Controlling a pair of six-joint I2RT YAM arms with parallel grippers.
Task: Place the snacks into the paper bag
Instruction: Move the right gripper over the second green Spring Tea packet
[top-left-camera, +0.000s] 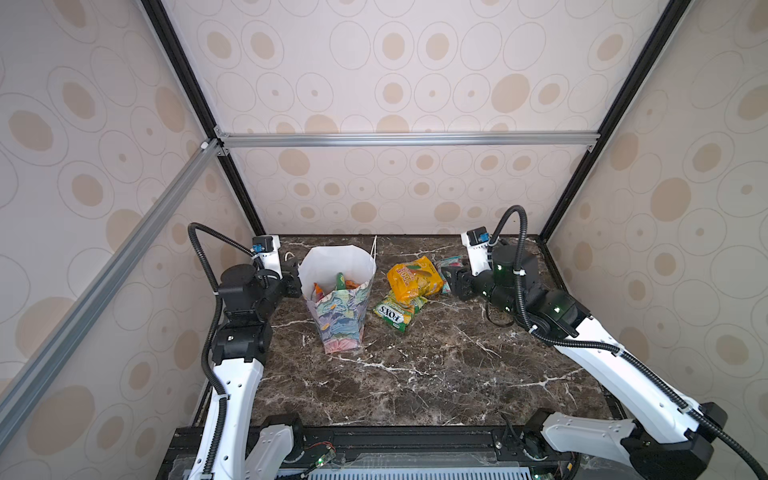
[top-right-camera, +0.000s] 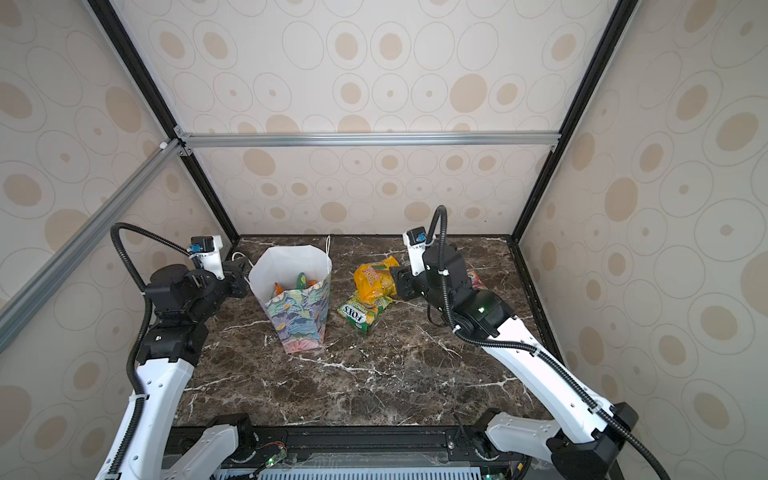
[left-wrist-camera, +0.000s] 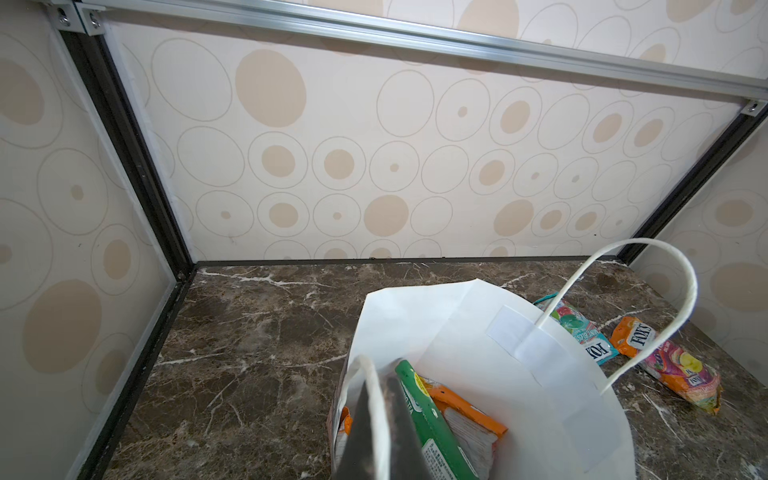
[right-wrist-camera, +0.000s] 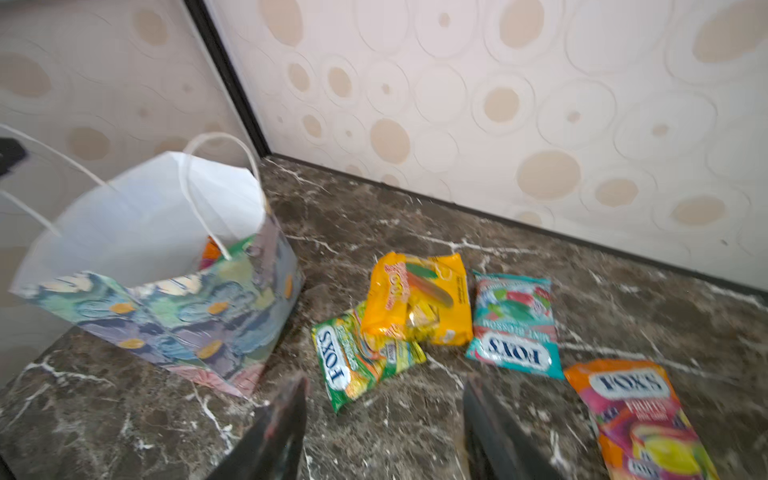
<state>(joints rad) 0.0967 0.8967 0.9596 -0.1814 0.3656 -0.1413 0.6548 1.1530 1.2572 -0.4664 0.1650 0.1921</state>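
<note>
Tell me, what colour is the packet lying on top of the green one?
The packet is yellow with some orange. The right wrist view shows it best.

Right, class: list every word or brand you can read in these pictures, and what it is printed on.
"FOX'S": green-and-yellow packet.
"FOX'S", "MINT BLOSSOM": teal packet.
"FOX'S", "FRUITS": orange packet.
Yellow packet: lettering too blurred to read.
Green packet in the paper bag: print too small to read.
</note>
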